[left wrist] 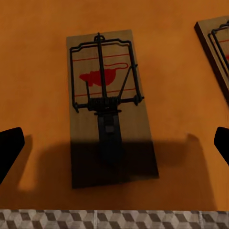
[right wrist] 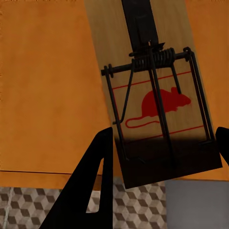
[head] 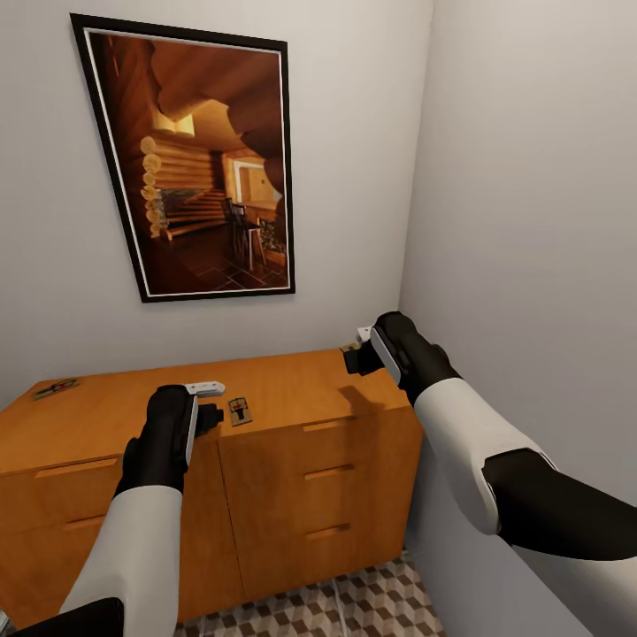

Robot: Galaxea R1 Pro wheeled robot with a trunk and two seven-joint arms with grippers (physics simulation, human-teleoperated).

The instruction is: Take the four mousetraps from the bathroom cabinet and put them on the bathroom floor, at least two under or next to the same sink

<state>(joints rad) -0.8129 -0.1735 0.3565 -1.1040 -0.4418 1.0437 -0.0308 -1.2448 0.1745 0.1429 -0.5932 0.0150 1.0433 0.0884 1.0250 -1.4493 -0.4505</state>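
Red mouse prints, no legible words, marked the pale wooden mousetraps (left wrist: 112, 107) with dark wire springs on the cabinet (head: 292, 398) worktop. Left pincer (left wrist: 114, 143) hung released above one; right pincer (right wrist: 164, 138) held another (right wrist: 155, 90), lifted, at 3 o'clock.

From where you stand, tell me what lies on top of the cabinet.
On the cabinet top: one mousetrap near the front edge and another mousetrap at the far left corner. The arms may cover more.

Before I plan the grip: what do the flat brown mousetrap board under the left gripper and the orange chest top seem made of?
The flat brown mousetrap board looks like pale matte wood with faint grain, printed with a red mouse; its spring and bar look like dark metal wire. The orange chest top looks like smooth wood or veneer with a low satin sheen, though a render leaves that open.
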